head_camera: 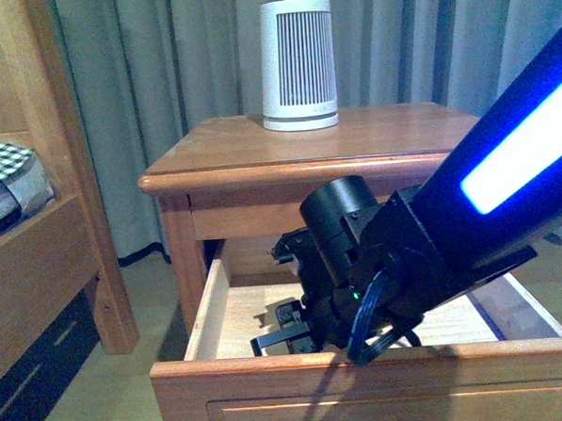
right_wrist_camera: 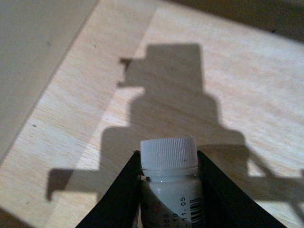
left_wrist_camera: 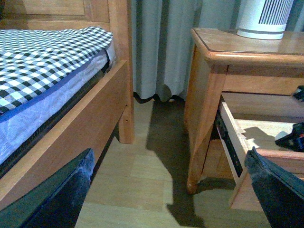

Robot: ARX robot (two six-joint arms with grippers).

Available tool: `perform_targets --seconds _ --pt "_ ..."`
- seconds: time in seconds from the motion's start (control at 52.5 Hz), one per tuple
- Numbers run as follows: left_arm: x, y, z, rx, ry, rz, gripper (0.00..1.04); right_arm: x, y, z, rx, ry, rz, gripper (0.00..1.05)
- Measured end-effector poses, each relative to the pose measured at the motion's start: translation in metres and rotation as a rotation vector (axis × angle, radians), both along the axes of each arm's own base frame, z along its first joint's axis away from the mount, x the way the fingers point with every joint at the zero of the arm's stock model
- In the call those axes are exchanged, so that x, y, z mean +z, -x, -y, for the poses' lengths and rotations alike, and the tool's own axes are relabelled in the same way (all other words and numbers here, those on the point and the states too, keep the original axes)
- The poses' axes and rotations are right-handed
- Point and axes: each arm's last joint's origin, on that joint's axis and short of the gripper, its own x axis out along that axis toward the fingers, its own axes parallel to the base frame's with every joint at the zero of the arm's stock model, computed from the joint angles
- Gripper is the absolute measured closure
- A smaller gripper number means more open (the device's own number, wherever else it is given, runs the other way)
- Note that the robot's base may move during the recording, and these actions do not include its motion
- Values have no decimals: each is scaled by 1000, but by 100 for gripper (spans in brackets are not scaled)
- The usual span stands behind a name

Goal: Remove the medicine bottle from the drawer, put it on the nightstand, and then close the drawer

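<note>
the small white plastic medicine bottle (right_wrist_camera: 169, 183) with its ribbed white cap is clamped between the black fingers (right_wrist_camera: 121, 194) of the right gripper (right_wrist_camera: 168, 156), inside the pulled-out upper reddish-brown wooden drawer (head_camera: 207, 313), above its pale wood floor; whether it rests on that floor cannot be told. the left gripper (left_wrist_camera: 170, 154) is spread wide and holds nothing, near the floor between the wooden bed frame (left_wrist_camera: 71, 126) and the reddish-brown wooden nightstand (head_camera: 371, 135). a tall white ribbed cylinder (head_camera: 297, 63) is seen upright on the nightstand's glossy top.
</note>
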Motion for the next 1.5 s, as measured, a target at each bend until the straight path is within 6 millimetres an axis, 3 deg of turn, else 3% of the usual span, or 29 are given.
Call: perform_targets --seconds 0.095,0.209,0.286,0.381,0.457,0.495,0.571,0.647,0.761,0.818,0.895,0.99,1.047,1.199,1.256,1.313,1.37,1.408,1.504 --pt "0 0 0 0 0 0 7 34 9 13 6 -50 68 74" --pt "0 0 0 0 0 0 7 105 25 33 27 -131 211 74" --pt "0 0 0 0 0 0 7 139 30 38 42 -156 288 75" --pt "0 0 0 0 0 0 7 188 21 42 38 -180 419 75" --pt "0 0 0 0 0 0 7 209 9 46 14 -170 480 75" --pt "0 0 0 0 0 0 7 222 -7 50 -22 -153 527 75" --pt "0 0 0 0 0 0 7 226 -30 53 -68 -111 556 75" --pt "0 0 0 0 0 0 7 216 -54 55 -96 -61 545 75" --pt "0 0 0 0 0 0 7 173 -94 56 -131 39 465 75" --pt "0 0 0 0 0 0 7 153 -105 54 -130 75 432 73" --pt "0 0 0 0 0 0 7 146 -108 53 -141 89 427 59" --pt "0 0 0 0 0 0 7 156 -106 53 -144 59 473 43" --pt "0 0 0 0 0 0 7 169 -97 54 -138 14 517 33" --pt "0 0 0 0 0 0 7 232 -32 64 -63 -162 625 6" --pt "0 0 0 0 0 0 7 249 -2 69 -24 -222 634 6" --pt "0 0 0 0 0 0 7 263 42 74 51 -306 608 7" --pt "0 0 0 0 0 0 7 254 88 79 133 -371 524 7" --pt "0 0 0 0 0 0 7 242 108 81 152 -380 478 7" --pt "0 0 0 0 0 0 7 197 145 85 156 -370 342 22"
